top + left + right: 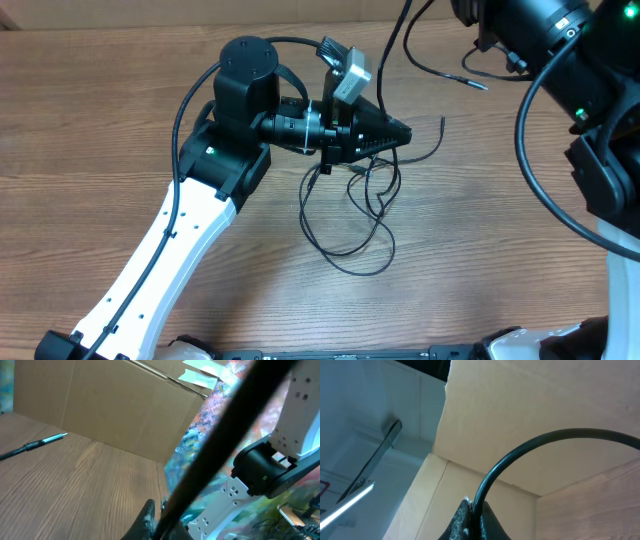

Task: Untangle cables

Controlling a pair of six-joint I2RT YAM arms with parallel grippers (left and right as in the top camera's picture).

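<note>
Cables [372, 190] lie in a loose tangle on the table [500, 260], just below and right of my left gripper [403, 131]. It points right, closed, seemingly pinching one strand. That strand climbs up-right toward my right gripper [471, 512], off the overhead view and closed on it too. My left arm is nearer the tangle.

Left arm [170, 240] stretched to centre, left tool [403, 132] pointing right, clamped; right tool [471, 511] clamped.

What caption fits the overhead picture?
Left gripper at a loose tangle of thin black cables on the wooden table.
</note>
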